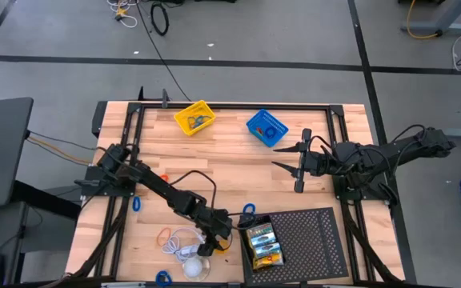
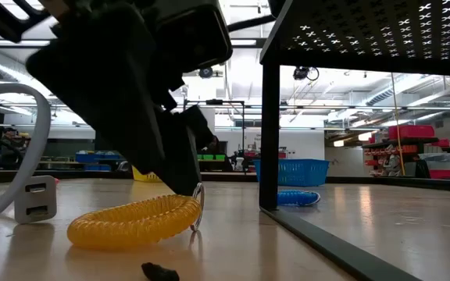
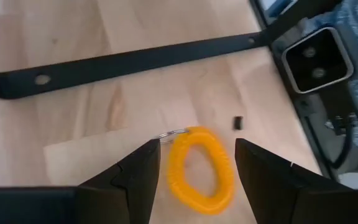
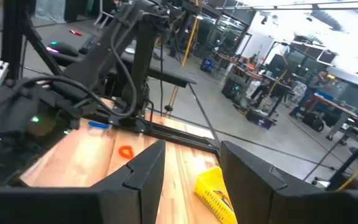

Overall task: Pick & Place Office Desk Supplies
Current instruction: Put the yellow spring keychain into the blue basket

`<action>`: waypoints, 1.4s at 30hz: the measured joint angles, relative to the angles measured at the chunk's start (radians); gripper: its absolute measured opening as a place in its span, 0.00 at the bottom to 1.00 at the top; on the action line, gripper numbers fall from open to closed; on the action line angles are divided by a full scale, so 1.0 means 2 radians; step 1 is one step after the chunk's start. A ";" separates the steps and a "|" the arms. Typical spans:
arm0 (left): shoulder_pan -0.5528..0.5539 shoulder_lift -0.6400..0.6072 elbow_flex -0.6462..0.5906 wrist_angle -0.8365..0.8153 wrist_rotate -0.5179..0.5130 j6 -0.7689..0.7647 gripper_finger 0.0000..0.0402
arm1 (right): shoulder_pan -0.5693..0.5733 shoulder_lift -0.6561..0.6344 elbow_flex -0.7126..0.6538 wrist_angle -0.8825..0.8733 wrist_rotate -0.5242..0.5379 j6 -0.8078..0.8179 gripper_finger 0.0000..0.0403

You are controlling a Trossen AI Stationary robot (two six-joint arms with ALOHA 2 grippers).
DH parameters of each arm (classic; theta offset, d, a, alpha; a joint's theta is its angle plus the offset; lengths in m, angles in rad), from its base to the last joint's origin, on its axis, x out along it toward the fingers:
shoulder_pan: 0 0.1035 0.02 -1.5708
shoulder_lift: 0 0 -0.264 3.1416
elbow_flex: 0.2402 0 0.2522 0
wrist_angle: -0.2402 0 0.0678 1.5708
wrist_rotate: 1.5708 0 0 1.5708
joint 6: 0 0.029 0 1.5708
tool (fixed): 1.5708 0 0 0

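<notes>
A ribbed yellow coil loop point(image 3: 201, 169) with a metal ring lies on the pale wooden desk point(image 3: 73, 106), bottom centre of the left wrist view, between the left gripper point(image 3: 196, 168) jaws, spread and ungripping. The right gripper point(image 1: 302, 161), mid-right overhead, is released.

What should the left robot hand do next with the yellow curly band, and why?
Probably go straight down a little and close. The left gripper is open, its fingers standing on either side of the yellow coil band, which lies flat on the table, not yet pinched.

Overhead, table-level and two wrist views share the table point(image 1: 238, 172).
</notes>
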 joint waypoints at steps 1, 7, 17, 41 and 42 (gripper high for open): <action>0.000 0.003 0.001 -0.001 -0.003 -0.001 0.53 | 0.002 0.000 0.000 0.001 0.000 0.000 0.41; 0.000 0.017 0.004 -0.009 -0.027 -0.010 0.53 | 0.016 0.000 0.000 0.001 0.006 0.000 0.41; -0.006 0.027 0.006 -0.014 -0.068 -0.027 0.41 | 0.036 0.000 0.000 0.002 0.036 -0.013 0.41; 0.021 -0.063 0.002 -0.141 -0.233 0.064 0.05 | -0.007 0.000 0.001 -0.081 0.054 0.010 0.41; 0.025 -0.067 0.002 -0.140 -0.241 0.071 0.05 | -0.014 0.000 0.001 -0.086 0.042 0.014 0.41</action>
